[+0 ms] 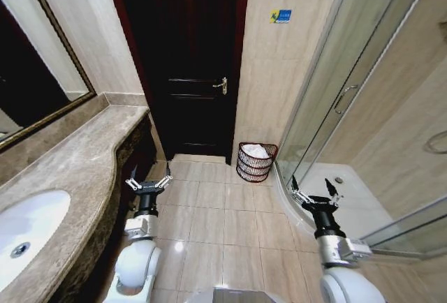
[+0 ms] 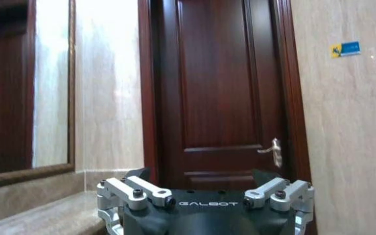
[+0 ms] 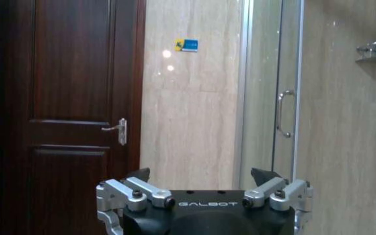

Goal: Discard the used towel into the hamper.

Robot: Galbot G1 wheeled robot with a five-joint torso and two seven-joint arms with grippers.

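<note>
The hamper (image 1: 255,162), a small round dark reddish-brown wire basket, stands on the floor against the wall between the door and the shower. A white towel (image 1: 255,151) lies inside it, bunched at the top. My left gripper (image 1: 148,182) is held low at the left, beside the counter, open and empty. My right gripper (image 1: 316,195) is held low at the right, near the shower's curved edge, also open and empty. In the wrist views the left gripper (image 2: 201,177) and right gripper (image 3: 201,176) point at the door and wall with fingers spread.
A dark wooden door (image 1: 188,65) with a lever handle is straight ahead. A marble counter (image 1: 77,170) with a white sink (image 1: 28,226) runs along the left under a mirror. A glass shower enclosure (image 1: 349,100) fills the right. Tiled floor (image 1: 209,212) lies between.
</note>
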